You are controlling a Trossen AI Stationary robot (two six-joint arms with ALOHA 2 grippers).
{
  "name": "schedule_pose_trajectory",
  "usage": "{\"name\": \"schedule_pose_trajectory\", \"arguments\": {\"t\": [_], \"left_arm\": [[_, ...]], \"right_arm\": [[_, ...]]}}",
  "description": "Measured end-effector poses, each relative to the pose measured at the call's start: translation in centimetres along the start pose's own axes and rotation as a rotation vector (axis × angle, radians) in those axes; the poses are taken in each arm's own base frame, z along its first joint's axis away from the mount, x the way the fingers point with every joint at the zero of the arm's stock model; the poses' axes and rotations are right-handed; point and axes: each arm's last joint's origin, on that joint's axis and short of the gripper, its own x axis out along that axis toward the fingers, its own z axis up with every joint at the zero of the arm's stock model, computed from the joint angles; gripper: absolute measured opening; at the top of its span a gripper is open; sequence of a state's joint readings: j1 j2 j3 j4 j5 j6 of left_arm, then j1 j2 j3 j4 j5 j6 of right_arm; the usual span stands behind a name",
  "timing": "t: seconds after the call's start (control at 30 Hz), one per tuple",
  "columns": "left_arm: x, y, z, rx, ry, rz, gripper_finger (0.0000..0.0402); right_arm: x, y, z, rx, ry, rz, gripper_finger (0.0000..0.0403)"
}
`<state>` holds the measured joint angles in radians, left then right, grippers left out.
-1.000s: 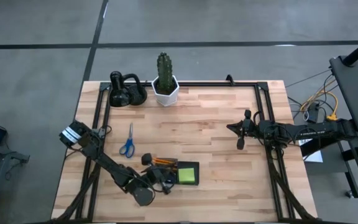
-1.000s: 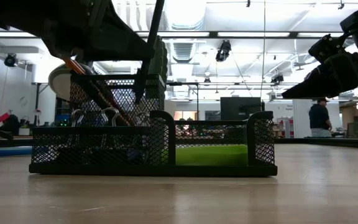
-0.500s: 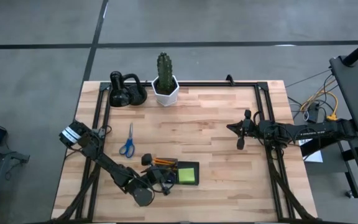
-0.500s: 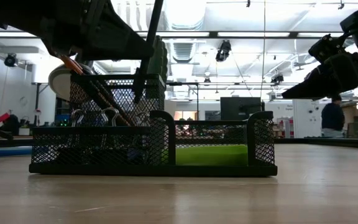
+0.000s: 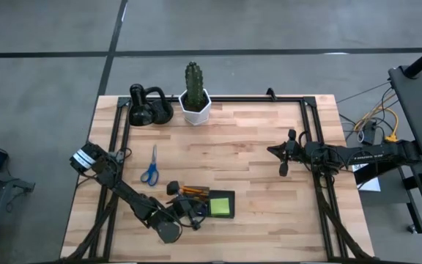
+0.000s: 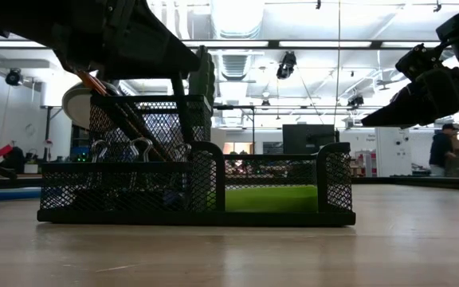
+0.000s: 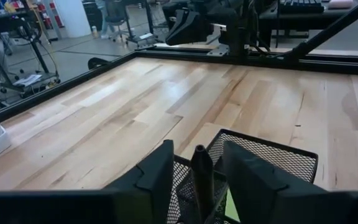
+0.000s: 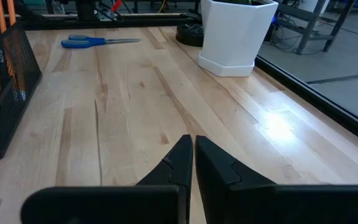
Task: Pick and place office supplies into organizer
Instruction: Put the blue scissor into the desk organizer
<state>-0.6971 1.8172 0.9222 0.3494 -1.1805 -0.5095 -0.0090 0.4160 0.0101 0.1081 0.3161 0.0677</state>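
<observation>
The black mesh organizer stands near the table's near edge, left of centre. Orange pencils lean in its tall cup, clips sit in a low compartment, and a green sticky pad lies in another. My left gripper hangs open right above the cup. A dark pen stands in the cup between its fingers, with a gap on each side. Blue-handled scissors lie flat on the table, left of the organizer. My right gripper waits shut above the table's right half.
A white cactus pot and a black rounded gadget stand at the far edge. Black frame rails run along the table's left, far and right sides. Bare wood lies between the organizer and my right gripper.
My left gripper has opened above the cup and let go of the dark pen. The pen, which reached high above the cup, has dropped down into it and now stands low between the fingers.
</observation>
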Motion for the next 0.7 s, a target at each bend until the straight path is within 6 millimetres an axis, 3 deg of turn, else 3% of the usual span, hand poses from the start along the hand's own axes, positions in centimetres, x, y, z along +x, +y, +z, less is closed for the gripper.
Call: {"name": "schedule_pose_trajectory", "arguments": {"t": [0.17, 0.43, 0.7], "left_arm": [[-0.3, 0.0, 0.9, 0.048, -0.009, -0.008, 0.0134], [-1.7, -0.3, 5.4, 0.184, -0.068, -0.042, 0.0134], [-3.8, 1.1, 9.0, 0.096, -0.109, -0.080, 0.0134]], "right_arm": [[0.0, 0.0, 0.0, 0.000, 0.000, 0.000, 0.0008], [0.0, 0.0, 0.0, 0.000, 0.000, 0.000, 0.0008], [0.0, 0.0, 0.0, 0.000, 0.001, -0.001, 0.0008]]}}
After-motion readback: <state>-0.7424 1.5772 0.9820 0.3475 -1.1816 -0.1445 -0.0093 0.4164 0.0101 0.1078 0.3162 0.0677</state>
